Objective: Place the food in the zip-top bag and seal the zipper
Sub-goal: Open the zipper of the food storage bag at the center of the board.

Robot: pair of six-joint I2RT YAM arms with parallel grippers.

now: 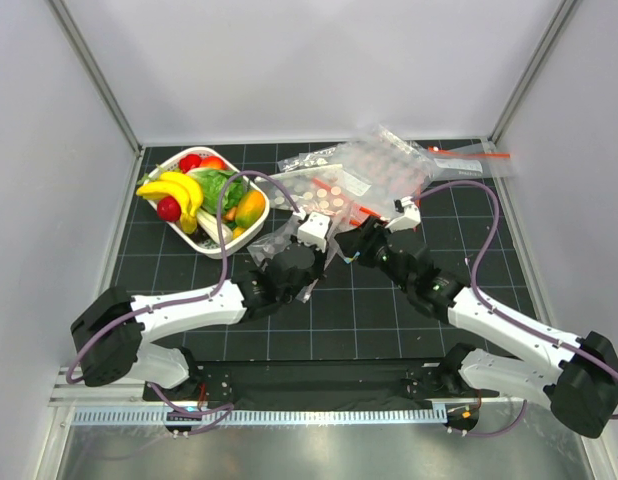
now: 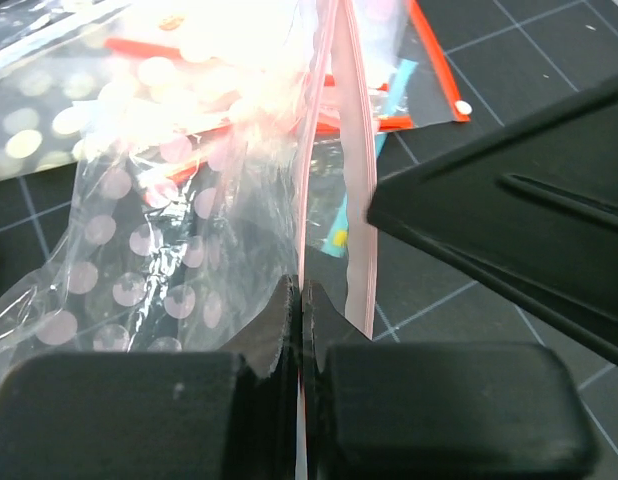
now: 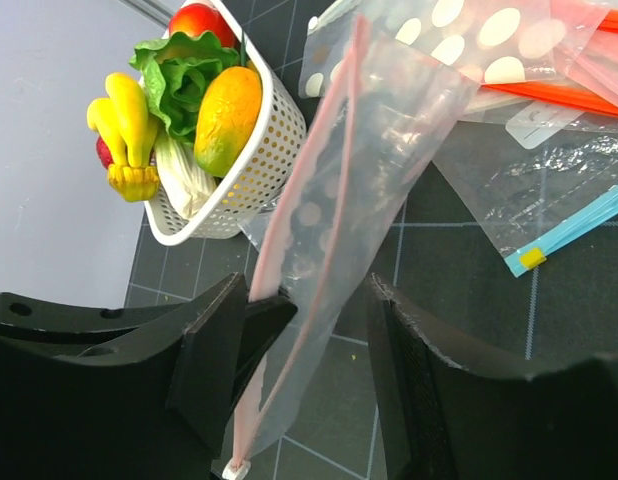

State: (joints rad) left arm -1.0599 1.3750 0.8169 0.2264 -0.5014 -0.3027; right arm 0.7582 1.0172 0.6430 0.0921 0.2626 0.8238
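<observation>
A: Well, how did the bag [image 1: 324,240] look to handle?

B: Thin, limp film, nearly weightless and slick, so I judged it would crumple or slide rather than resist. The zipper [image 2: 341,150] seemed the only firm part. That made the mouth edge the place to grip, with one hold on each lip to pull it open.

A: Where was it?

B: Lifted off the counter [image 1: 369,320] at the centre of the top view, between the two arms, and it looked empty. The food [image 1: 189,190] sat in the basket [image 1: 221,250] at upper left, well apart from it.

A: And the jaws?

B: The left jaws were pinched flat on the bag's edge, with no gap showing. The right jaws stood wide apart with the bag hanging between them. One finger seemed to touch the pale strip, but nothing was clamped.

A: What did each camera add?

B: The top view hid both grips under the wrists, though it alone showed the whole pile of spare bags [image 1: 389,165] at upper centre. The left wrist view proved the pinch. The right wrist view showed the open gap, the bag's slack twist, and the basket behind it at upper left. I could not tell from any view whether the mouth was parted.
</observation>
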